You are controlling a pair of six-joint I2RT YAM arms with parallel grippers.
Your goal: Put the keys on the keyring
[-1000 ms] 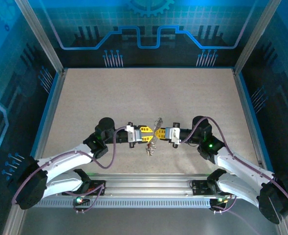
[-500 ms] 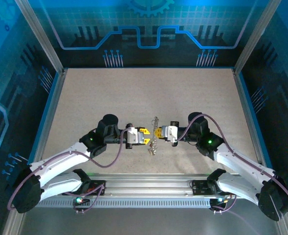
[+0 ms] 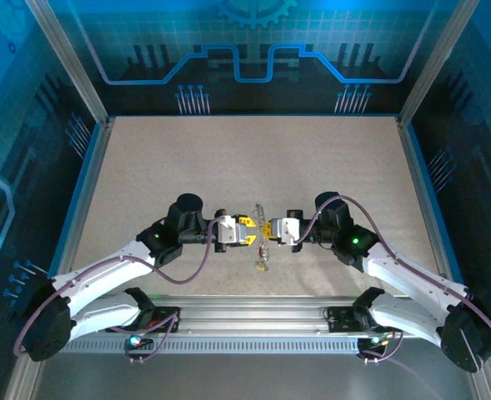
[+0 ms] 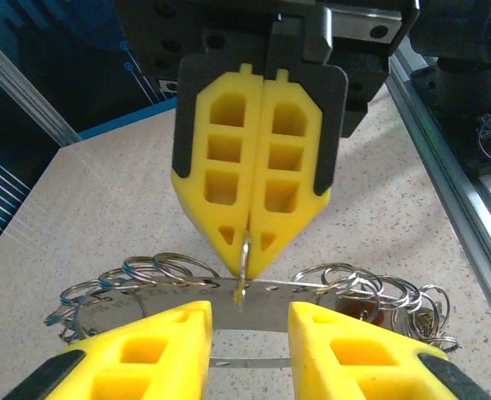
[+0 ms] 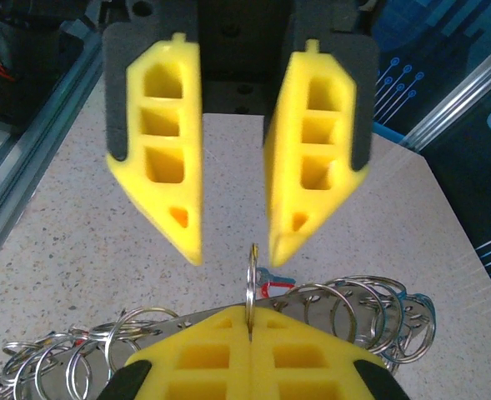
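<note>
My right gripper (image 5: 249,315) is shut on the keyring (image 5: 251,271), a thin silver loop held edge-on and upright. In the left wrist view the same shut right gripper (image 4: 247,260) pinches that keyring (image 4: 244,275). Facing it, my left gripper (image 4: 249,325) is open with nothing between its fingers, and the open left gripper (image 5: 232,246) hangs just short of the loop. A tiny red key (image 5: 272,287) hangs behind the loop. From above, the left gripper (image 3: 251,232) and right gripper (image 3: 269,231) meet tip to tip over the ring bunch (image 3: 263,250).
A curved metal strip with holes (image 4: 153,298) carries several more split rings (image 4: 370,287) on both sides of the held loop. It hangs well above the speckled table (image 3: 228,158). An aluminium rail (image 3: 245,312) runs along the near edge.
The left gripper has opened. The right gripper has barely moved, still holding the rings.
</note>
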